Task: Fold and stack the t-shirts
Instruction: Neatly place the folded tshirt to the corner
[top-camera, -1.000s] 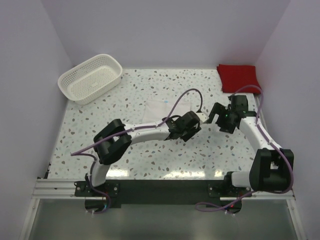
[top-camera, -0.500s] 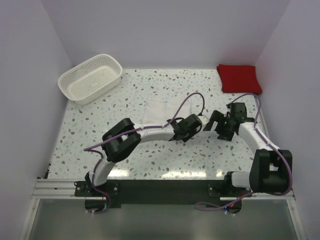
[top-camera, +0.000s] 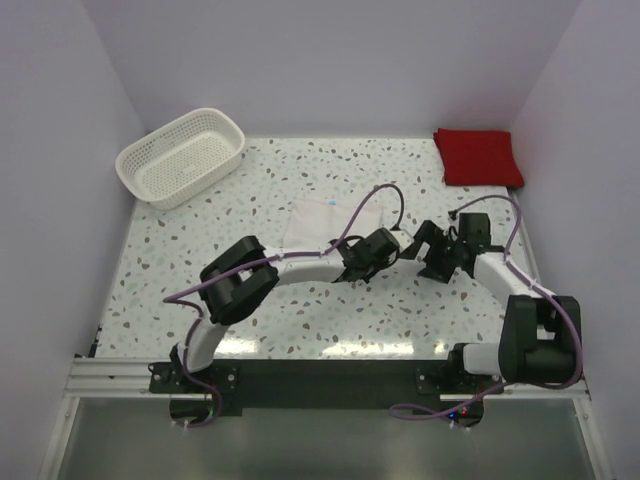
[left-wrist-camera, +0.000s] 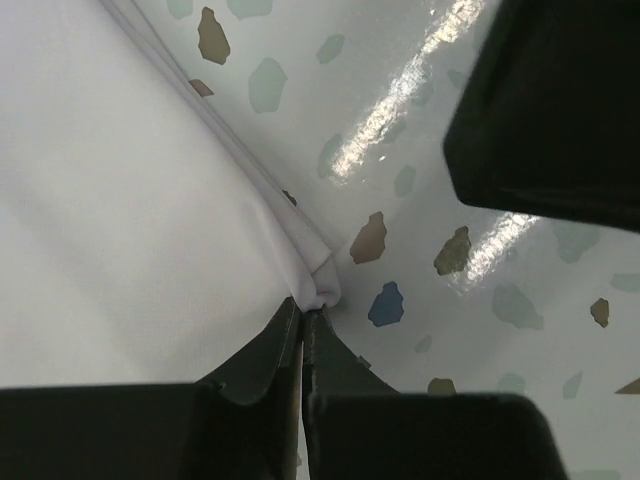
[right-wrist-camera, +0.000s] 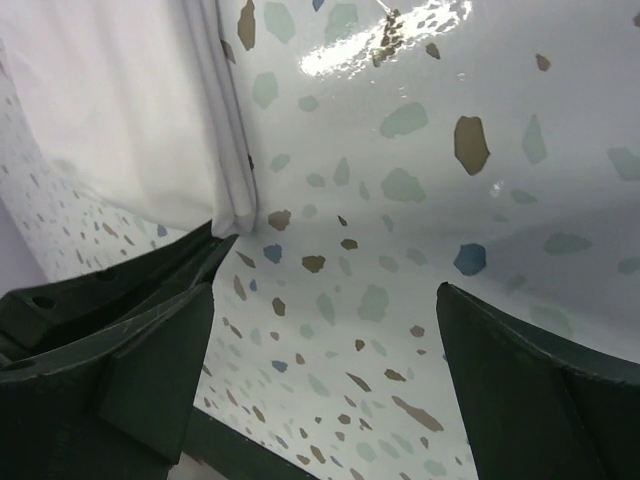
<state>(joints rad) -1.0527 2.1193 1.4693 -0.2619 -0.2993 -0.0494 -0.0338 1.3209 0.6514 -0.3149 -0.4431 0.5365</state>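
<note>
We have the left gripper (left-wrist-camera: 302, 322) clenched on the near right corner of the folded white shirt (top-camera: 325, 215), which lies flat mid-table and spreads back and to the left from that pinch. The right gripper (right-wrist-camera: 325, 275) is released, jaws wide. The same corner lies just beside its left finger (right-wrist-camera: 150, 330), and the stacked fold edges run away from it across the speckled table (top-camera: 200, 260). The red shirt (top-camera: 478, 158) sits folded in the far right corner, well apart (nearer our right arm). We judge the right gripper must close on that edge next.
</note>
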